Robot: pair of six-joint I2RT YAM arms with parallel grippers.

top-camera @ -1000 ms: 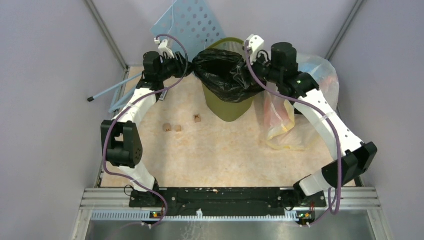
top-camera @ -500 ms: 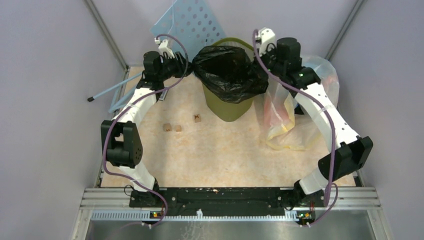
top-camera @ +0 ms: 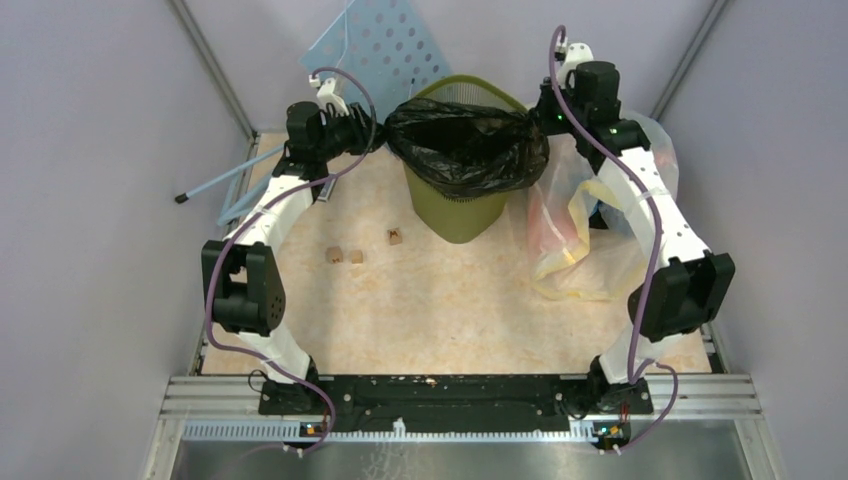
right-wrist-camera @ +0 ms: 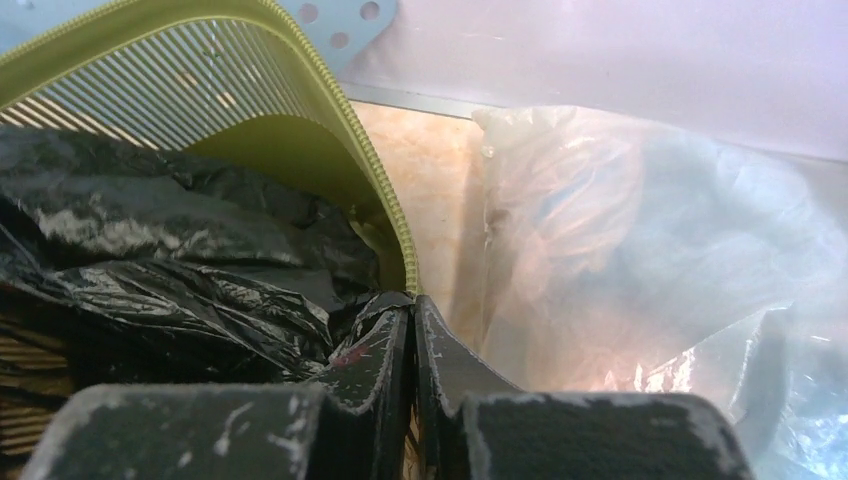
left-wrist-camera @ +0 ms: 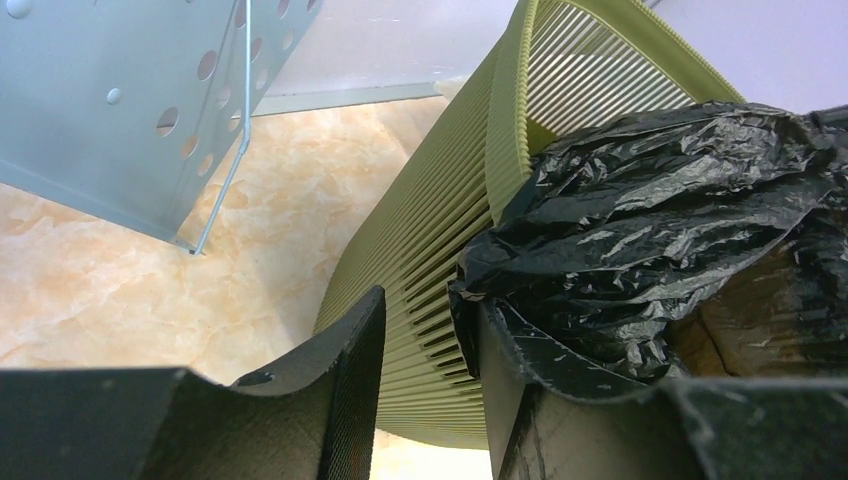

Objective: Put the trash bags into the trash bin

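The olive-green trash bin stands at the back middle of the table. The black trash bag lies crumpled over its mouth and is stretched between both grippers. At the bin's left side my left gripper is open. The bin's ribbed wall shows beyond the gap, and the bag's edge is draped over the right finger. My right gripper is shut on the bag's edge, just at the bin's right rim.
A clear bag of rubbish lies against the bin's right side, under the right arm. Behind the bin leans a pale blue perforated board. A light blue rod lies at the left wall. Small brown cubes sit on the table.
My right gripper has shut on the bag's edge and moved right and back, stretching the bag toward the bin's right rim. The left arm has stayed put.
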